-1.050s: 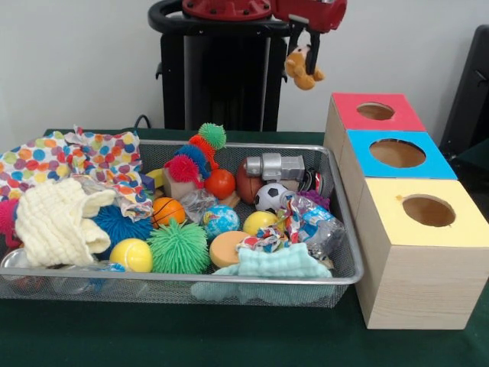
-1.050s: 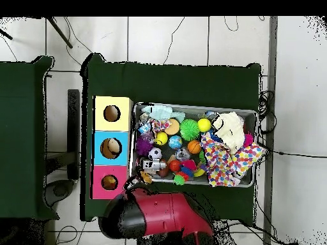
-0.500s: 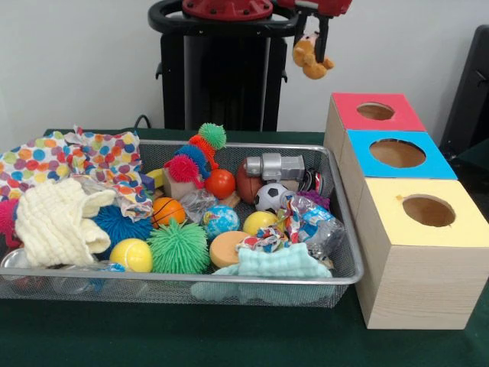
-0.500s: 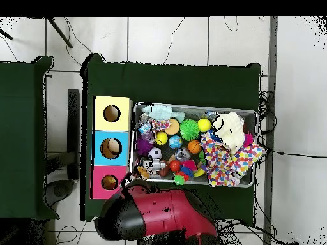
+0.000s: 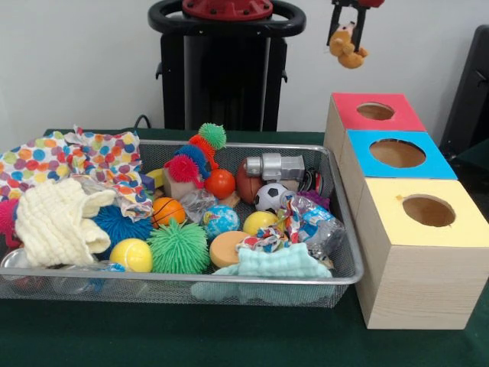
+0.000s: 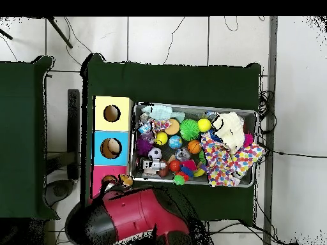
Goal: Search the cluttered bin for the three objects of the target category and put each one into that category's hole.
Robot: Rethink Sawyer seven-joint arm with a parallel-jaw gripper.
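Observation:
My gripper (image 5: 348,30) hangs at the top of the front view, shut on a small orange-brown plush toy (image 5: 348,46), high above the red box (image 5: 376,112). In the overhead view the plush toy (image 6: 125,180) shows at the arm's tip, by the red box's (image 6: 102,172) corner nearest the bin. The wire mesh bin (image 5: 229,281) holds balls, spiky toys, cloths and wrappers. Beside it stand the red box, the blue box (image 5: 397,154) and the yellow box (image 5: 428,211), each with a round hole on top.
The bin holds a soccer ball (image 5: 270,196), a grey toy robot (image 5: 273,166), a green spiky ball (image 5: 178,246), a cream cloth (image 5: 55,220) and a polka-dot cloth (image 5: 76,158). The red arm (image 6: 131,217) covers the table edge by the red box.
The gripper has carried the plush toy rightward and slightly upward in the front view, from over the bin's far edge to above the red box. In the overhead view the arm swung left.

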